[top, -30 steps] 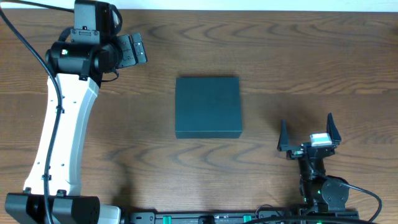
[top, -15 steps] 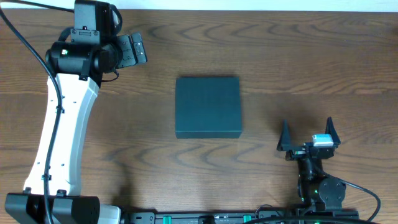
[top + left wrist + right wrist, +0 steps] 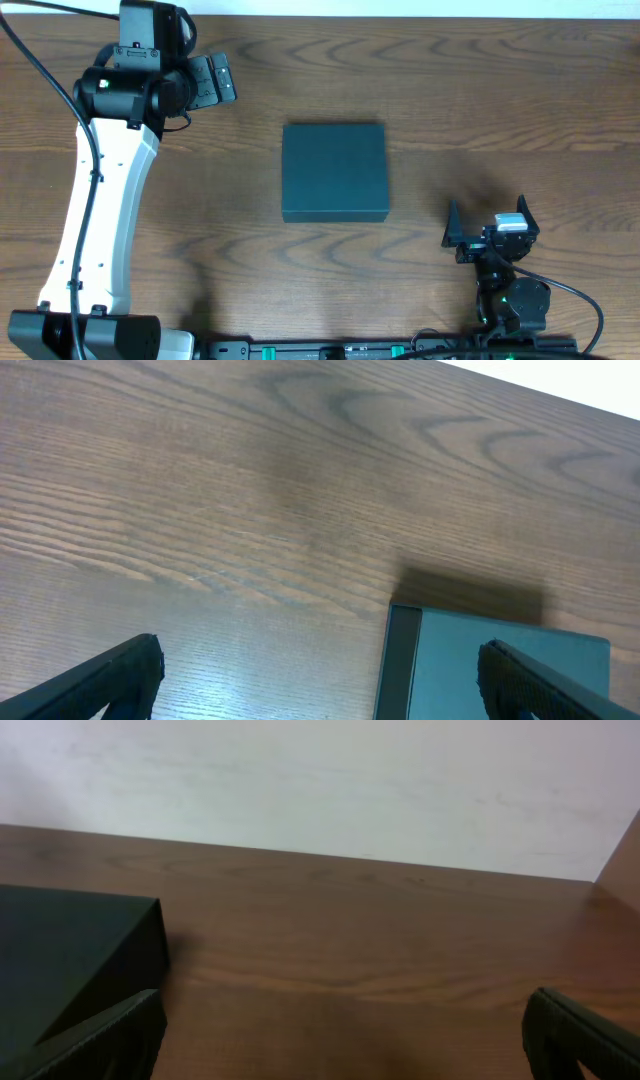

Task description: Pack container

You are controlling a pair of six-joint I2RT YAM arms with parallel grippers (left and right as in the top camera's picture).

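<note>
The container (image 3: pixel 334 171) is a dark teal-green box, lid shut, lying in the middle of the wooden table. In the left wrist view (image 3: pixel 490 670) its corner shows at the lower right. In the right wrist view (image 3: pixel 70 965) it fills the left side. My left gripper (image 3: pixel 215 80) is open and empty, far up-left of the container. My right gripper (image 3: pixel 487 219) is open and empty, low near the front edge, to the right of the container. Its fingertips frame bare wood (image 3: pixel 345 1040). The left fingertips (image 3: pixel 320 680) span bare wood and the box edge.
A white wall (image 3: pixel 320 780) stands behind the table's far edge. The white left arm (image 3: pixel 95 200) runs down the left side of the table. A black rail with cables (image 3: pixel 330 350) lies along the front edge.
My right gripper has drawn back a little toward the front edge and slightly left. The left arm and the container have not moved.
</note>
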